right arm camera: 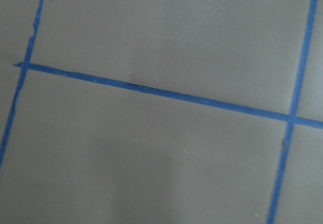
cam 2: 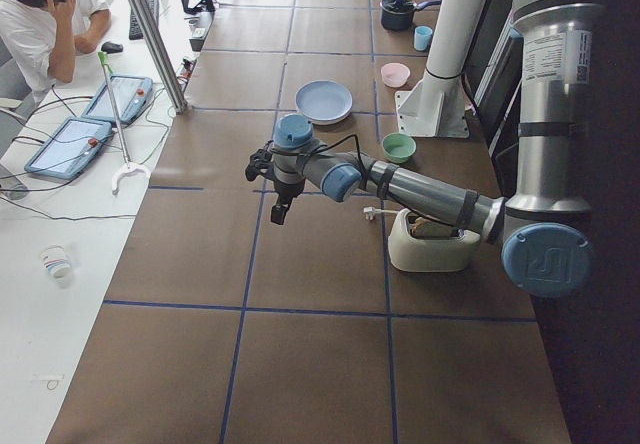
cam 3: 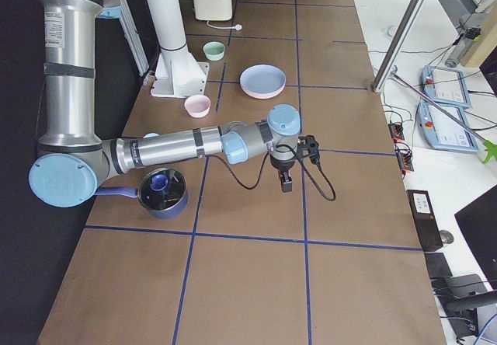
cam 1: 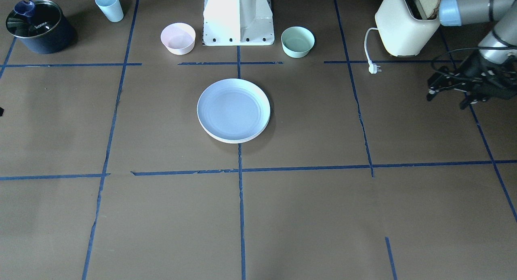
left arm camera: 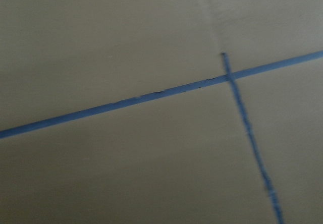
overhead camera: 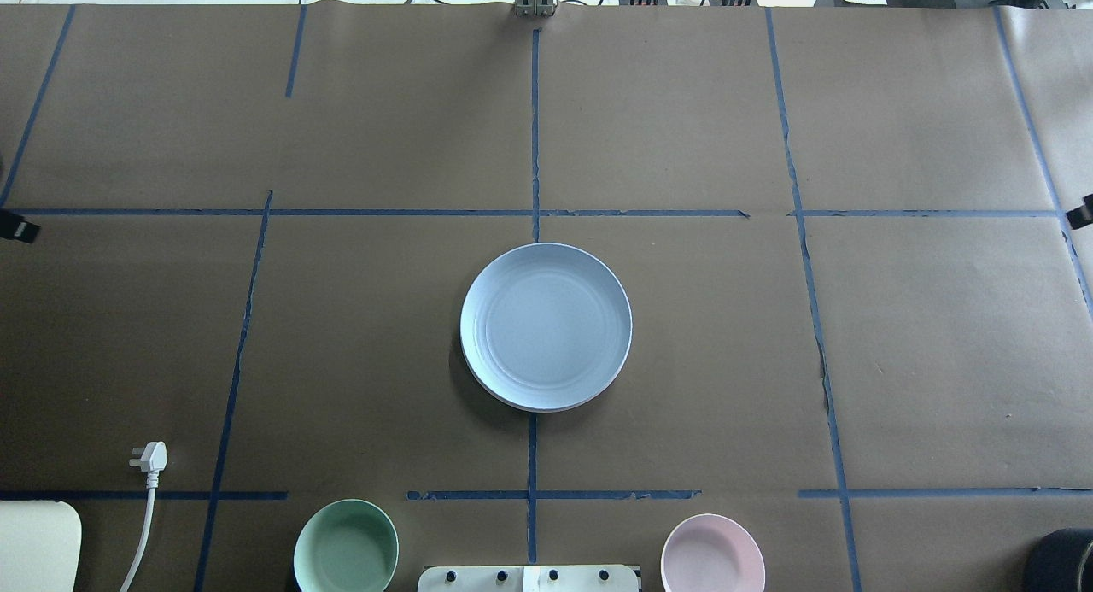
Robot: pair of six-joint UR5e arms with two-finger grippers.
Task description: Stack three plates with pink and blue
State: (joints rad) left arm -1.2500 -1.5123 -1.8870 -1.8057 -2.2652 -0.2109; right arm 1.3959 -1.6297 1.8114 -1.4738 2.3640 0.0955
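The light blue plate [cam 1: 233,108] lies on top of a stack in the middle of the table, also in the overhead view [overhead camera: 546,323]. A cream-white plate rim [cam 1: 236,141] shows under its near edge. A pink plate between them is mostly hidden. My left gripper [cam 1: 447,100] hovers far off at the table's left side, fingers apart and empty. My right gripper [cam 3: 299,166] hovers over bare table on the other side, far from the stack. Only a sliver of it shows in the overhead view [overhead camera: 1081,211], but it is open.
A pink bowl [cam 1: 178,37] and a mint bowl [cam 1: 298,41] flank the robot base [cam 1: 238,17]. A light blue cup [cam 1: 110,6] and a dark pot [cam 1: 38,27] stand at one back corner. A cream toaster [cam 1: 406,25] with its plug [cam 1: 374,68] stands at the other.
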